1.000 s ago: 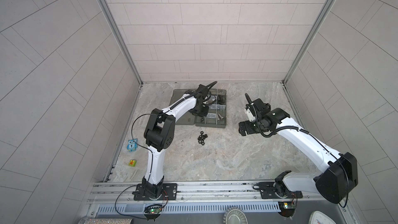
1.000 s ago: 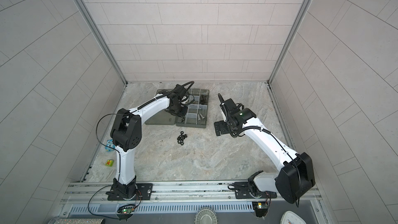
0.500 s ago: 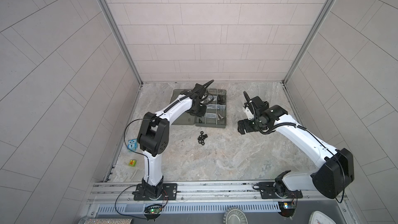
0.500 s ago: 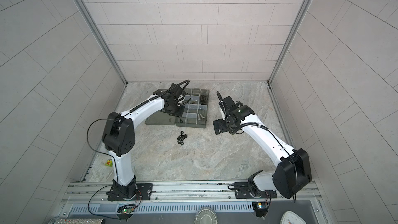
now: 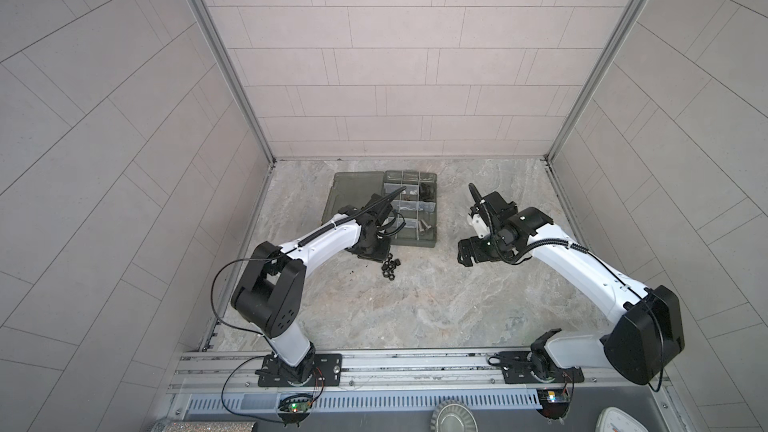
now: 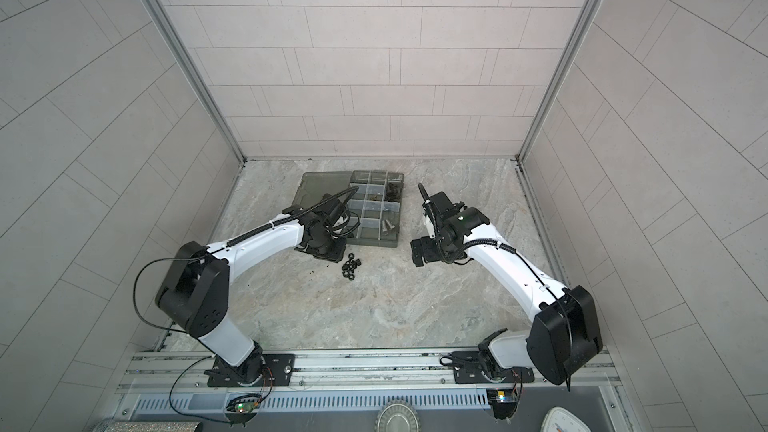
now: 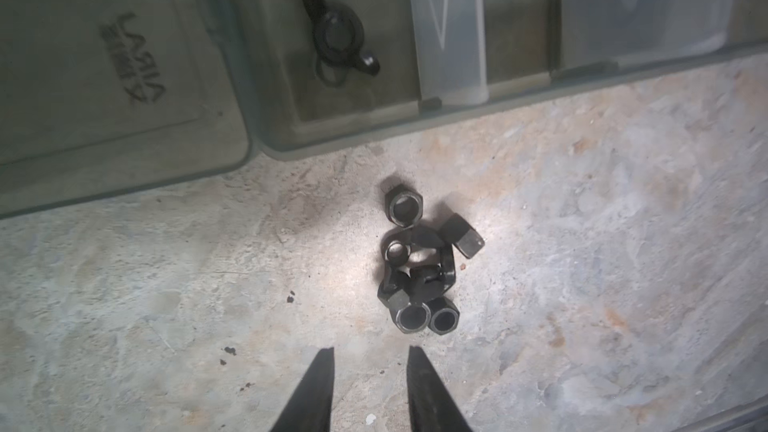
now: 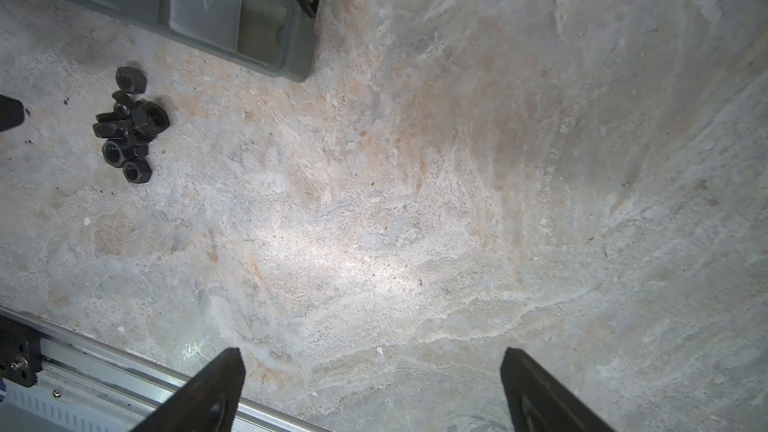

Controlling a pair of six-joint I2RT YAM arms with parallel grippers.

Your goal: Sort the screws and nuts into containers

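Holding left claw (image 7: 370, 351) parted and empty just beside small black hexagonal metal nuts (image 7: 419, 268), piled on mottled stone table (image 7: 582, 243) near smoky translucent plastic organizer box (image 7: 374, 130); holding right claw (image 8: 372, 353) spread wide, grasping nothing.

Left tool (image 7: 370, 351) partly cropped; screws (image 5: 424, 225) tiny, maybe two.

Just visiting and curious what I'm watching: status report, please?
Left gripper open, empty, near the nuts. Right gripper wide open, empty. Nuts piled on table beside the containers; nothing in the way.
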